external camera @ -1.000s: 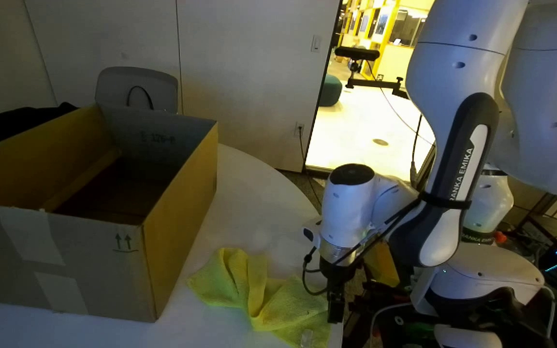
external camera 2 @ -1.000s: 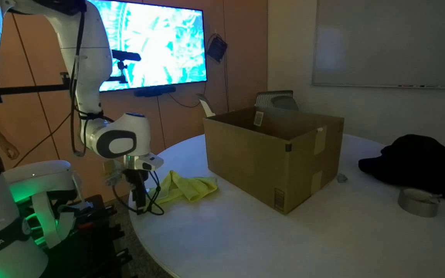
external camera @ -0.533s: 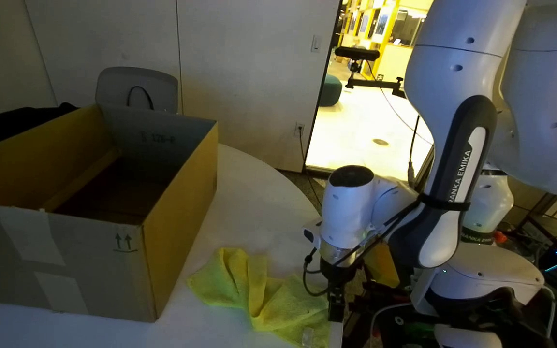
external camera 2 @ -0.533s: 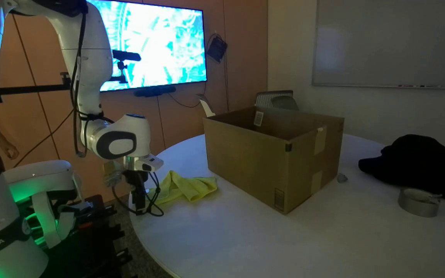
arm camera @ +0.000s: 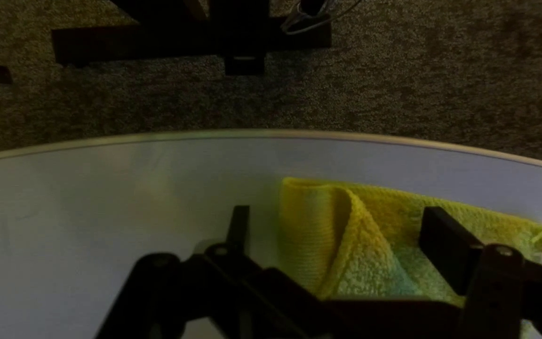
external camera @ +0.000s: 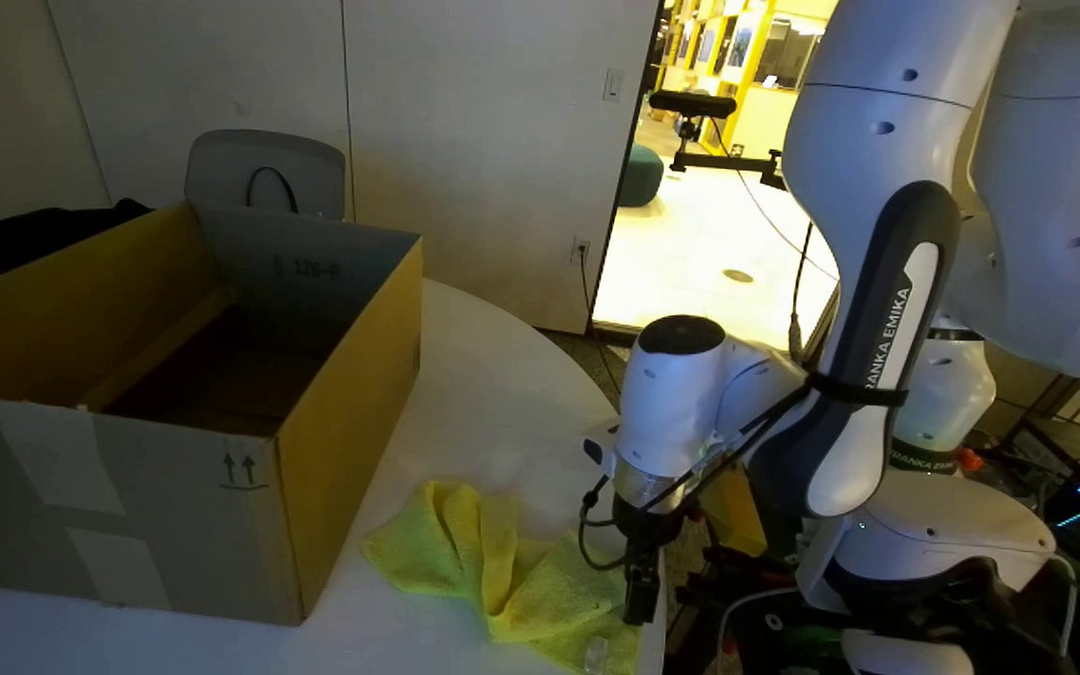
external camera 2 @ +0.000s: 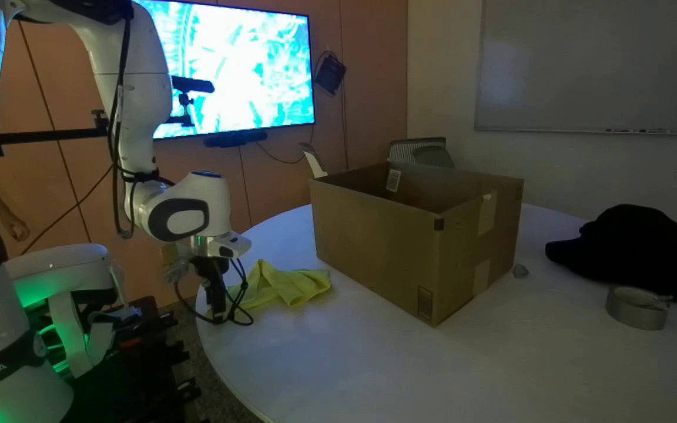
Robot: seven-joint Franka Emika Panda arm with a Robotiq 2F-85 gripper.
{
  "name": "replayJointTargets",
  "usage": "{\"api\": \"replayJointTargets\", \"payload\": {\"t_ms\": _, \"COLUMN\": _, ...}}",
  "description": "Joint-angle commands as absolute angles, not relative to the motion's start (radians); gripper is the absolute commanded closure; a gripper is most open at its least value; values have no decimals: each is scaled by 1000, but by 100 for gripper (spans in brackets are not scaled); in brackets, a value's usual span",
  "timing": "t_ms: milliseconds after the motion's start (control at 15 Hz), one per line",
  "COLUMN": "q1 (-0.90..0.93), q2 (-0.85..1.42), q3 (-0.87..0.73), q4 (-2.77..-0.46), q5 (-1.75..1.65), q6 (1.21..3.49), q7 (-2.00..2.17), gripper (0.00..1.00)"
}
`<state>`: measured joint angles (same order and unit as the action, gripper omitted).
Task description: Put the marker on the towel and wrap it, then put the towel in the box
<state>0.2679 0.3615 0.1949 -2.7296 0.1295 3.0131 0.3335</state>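
Tabletop (external camera 2: 491,364), white and round, bears the cardboard box (external camera 2: 374,247) with the crumpled yellow towel (external camera: 549,600) near it, close to the edge above speckled carpet (arm camera: 417,89). Walls (external camera 2: 444,76) carry a glowing screen (external camera 2: 238,64) and a whiteboard (external camera 2: 597,64); a tape roll (external camera 2: 637,310) sits near a black bundle (external camera 2: 626,252). The gripper (arm camera: 337,217) has its jaws released and wide apart, one finger (arm camera: 445,249) in front of the towel in the wrist view; whether they touch cannot be told. An exterior view crops the towel's lower corner, where a pale patch (external camera: 596,654) is unclear, and the bundle's shape is murky.
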Motion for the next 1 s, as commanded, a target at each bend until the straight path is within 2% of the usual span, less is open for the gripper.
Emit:
{"api": "replayJointTargets", "payload": {"t_ms": 0, "q1": 222, "q2": 379, "q3": 239, "q4": -2716, "q5": 168, "q6": 3042, "q7": 299, "gripper": 24}}
{"api": "replayJointTargets", "payload": {"t_ms": 67, "q1": 206, "q2": 385, "q3": 252, "q4": -2713, "q5": 174, "q6": 3043, "q7": 294, "gripper": 20}}
{"api": "replayJointTargets", "payload": {"t_ms": 133, "q1": 189, "q2": 393, "q3": 266, "q4": -2708, "q5": 182, "q6": 3043, "q7": 287, "gripper": 26}}
{"api": "replayJointTargets", "payload": {"t_ms": 200, "q1": 178, "q2": 397, "q3": 275, "q4": -2706, "q5": 187, "q6": 3043, "q7": 283, "gripper": 38}}
{"api": "replayJointTargets", "payload": {"t_ms": 533, "q1": 143, "q2": 377, "q3": 290, "q4": -2716, "q5": 198, "q6": 3032, "q7": 265, "gripper": 77}}
{"api": "replayJointTargets", "payload": {"t_ms": 667, "q1": 138, "q2": 363, "q3": 295, "q4": -2720, "q5": 201, "q6": 3025, "q7": 263, "gripper": 89}}
{"api": "replayJointTargets", "payload": {"t_ms": 867, "q1": 137, "q2": 341, "q3": 296, "q4": -2727, "q5": 200, "q6": 3018, "q7": 260, "gripper": 92}}
{"api": "replayJointTargets", "payload": {"t_ms": 933, "q1": 142, "q2": 330, "q3": 289, "q4": -2732, "q5": 197, "q6": 3014, "q7": 262, "gripper": 88}}
